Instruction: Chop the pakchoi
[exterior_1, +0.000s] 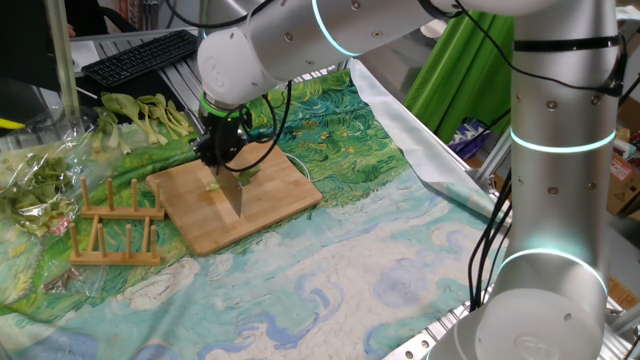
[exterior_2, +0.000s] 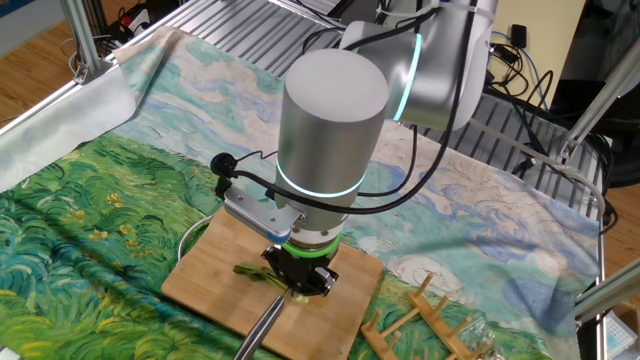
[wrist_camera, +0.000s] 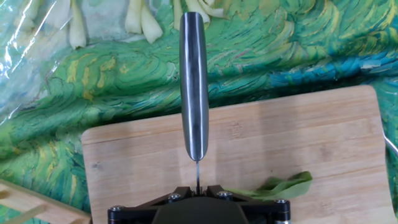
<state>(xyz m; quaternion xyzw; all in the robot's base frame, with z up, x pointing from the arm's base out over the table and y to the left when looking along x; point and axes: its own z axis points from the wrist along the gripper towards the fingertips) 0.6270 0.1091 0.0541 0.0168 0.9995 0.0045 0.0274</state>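
I had the gripper (exterior_1: 222, 152) clenched on the knife (wrist_camera: 193, 87), pointing straight down over the bamboo cutting board (exterior_1: 270, 205). In one fixed view the blade stood upright on the board's middle. The hand view showed the steel handle running away from me, with the pakchoi (wrist_camera: 273, 187) lying on the board just right of the blade's edge, partly tucked under the gripper body. I couldn't quite tell whether the blade touched the leaf. A wooden rack (exterior_1: 112, 228) stood beside the board, and whole pale-stemmed stalks (exterior_1: 150, 112) lay on the painted cloth (exterior_1: 380, 250) beyond.
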